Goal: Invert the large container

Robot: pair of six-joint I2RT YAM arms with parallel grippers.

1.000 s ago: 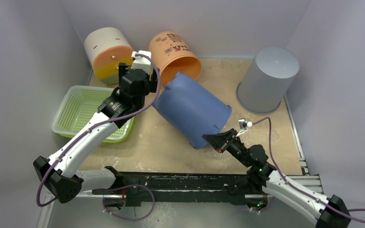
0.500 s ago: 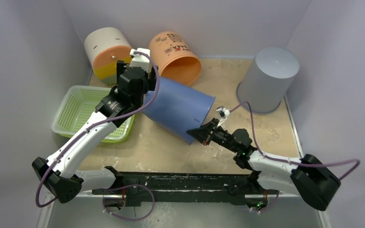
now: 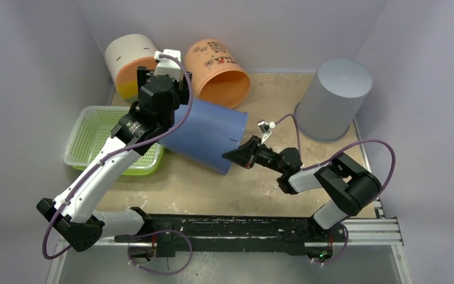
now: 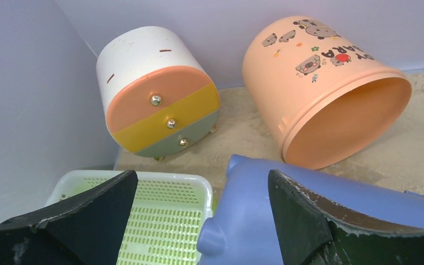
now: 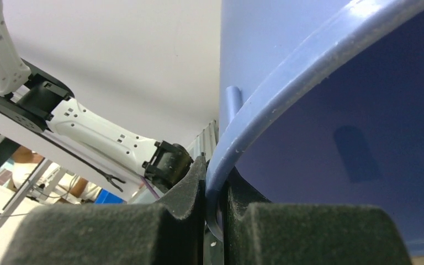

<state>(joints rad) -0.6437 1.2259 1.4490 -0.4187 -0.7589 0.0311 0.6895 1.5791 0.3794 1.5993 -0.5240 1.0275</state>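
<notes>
The large blue container [image 3: 204, 133] lies on its side in the middle of the table, mouth toward the right, closed end toward the green basket. My right gripper [image 3: 234, 156] is shut on the rim at the mouth; in the right wrist view the rim [image 5: 287, 72] passes between its pads, at the gripper [image 5: 214, 179]. My left gripper [image 3: 164, 115] is open over the closed end. In the left wrist view the blue base [image 4: 265, 221] lies between the spread fingers of the left gripper [image 4: 200, 178], nearer the right finger [image 4: 298, 215].
A green perforated basket [image 3: 97, 139] sits left of the container, touching or nearly touching it [image 4: 160, 221]. An orange bucket [image 3: 219, 71] lies on its side at the back. A white drawer unit [image 3: 131, 62] is back left. A grey upturned container [image 3: 334, 97] stands back right.
The right gripper has moved left and back with the rim. The blue container has swung and slid left toward the basket. The left gripper has moved slightly back and left.
</notes>
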